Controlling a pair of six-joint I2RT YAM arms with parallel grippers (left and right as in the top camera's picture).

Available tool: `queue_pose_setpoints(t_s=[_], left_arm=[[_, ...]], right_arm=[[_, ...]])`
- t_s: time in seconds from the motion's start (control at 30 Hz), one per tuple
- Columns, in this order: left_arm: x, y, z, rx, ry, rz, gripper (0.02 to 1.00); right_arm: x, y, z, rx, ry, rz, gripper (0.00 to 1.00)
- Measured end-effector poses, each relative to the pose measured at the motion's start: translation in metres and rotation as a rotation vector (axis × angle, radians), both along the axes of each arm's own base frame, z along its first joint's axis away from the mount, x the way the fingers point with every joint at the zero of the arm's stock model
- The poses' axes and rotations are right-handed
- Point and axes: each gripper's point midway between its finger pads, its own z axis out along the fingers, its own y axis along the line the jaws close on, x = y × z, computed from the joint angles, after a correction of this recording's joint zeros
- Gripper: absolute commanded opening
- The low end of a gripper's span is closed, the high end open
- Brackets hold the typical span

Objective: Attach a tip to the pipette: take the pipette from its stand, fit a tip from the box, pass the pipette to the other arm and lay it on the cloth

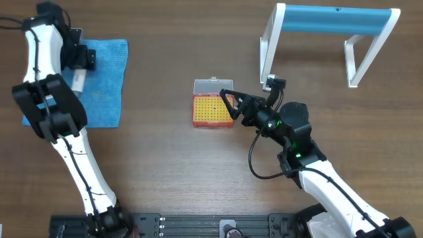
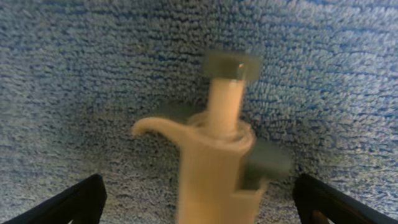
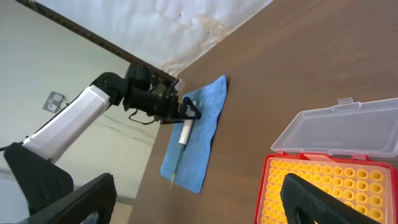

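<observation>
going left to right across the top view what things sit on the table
blue cloth → tip box → pipette stand

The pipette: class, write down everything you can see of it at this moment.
The pipette has a cream, plastic-looking body with a curved finger hook, a pale stem topped by a grey plunger button, and a grey side button. A thin yellowish tip sits on its other end. It lies on the blue cloth, between the open fingers of the left gripper, which do not touch it.
</observation>
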Motion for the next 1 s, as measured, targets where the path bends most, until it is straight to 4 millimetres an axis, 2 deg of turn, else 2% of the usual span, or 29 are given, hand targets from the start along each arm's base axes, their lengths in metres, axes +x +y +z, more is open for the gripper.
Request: queue_pose_setpoints(t_s=[0.2,0.33,0.43,0.5,0.6,0.63,0.7,0.73,0.83,0.9,1.0], left_arm=[[-0.007,-0.001,0.006,0.005,0.032,0.03,0.987],[-0.013,-0.002,0.04,0.019,0.057,0.03,0.987],[-0.022,-0.007,0.079,0.012,0.064,0.038,0.987],[-0.033,-0.016,0.121,-0.004,0.038,0.064,0.987],[-0.033,-0.031,0.182,-0.032,-0.111,0.106,0.987],[-0.033,-0.036,0.194,-0.038,-0.143,0.109,0.989],[-0.035,-0.053,0.232,-0.058,-0.238,0.105,0.987],[-0.037,-0.068,0.254,-0.072,-0.291,0.09,0.987],[-0.047,-0.113,0.301,-0.09,-0.393,0.022,0.989],[-0.06,-0.151,0.323,-0.103,-0.428,-0.044,0.989],[-0.091,-0.203,0.336,-0.123,-0.415,-0.132,0.989]], right_arm=[[0.0,0.0,0.0,0.0,0.0,0.0,0.853],[0.0,0.0,0.0,0.0,0.0,0.0,0.853],[0.0,0.0,0.0,0.0,0.0,0.0,0.855],[0.0,0.0,0.0,-0.006,-0.007,0.001,0.855],[0.001,-0.001,0.0,-0.039,-0.041,-0.002,0.855],[0.002,-0.002,0.0,-0.055,-0.057,-0.006,0.855],[0.004,-0.004,0.0,-0.078,-0.081,-0.01,0.855],[0.005,-0.006,0.0,-0.098,-0.101,-0.014,0.855],[0.012,-0.019,0.002,-0.147,-0.154,-0.043,0.855],[0.017,-0.033,0.009,-0.177,-0.201,-0.078,0.855],[0.014,-0.064,0.034,-0.229,-0.295,-0.133,0.855]])
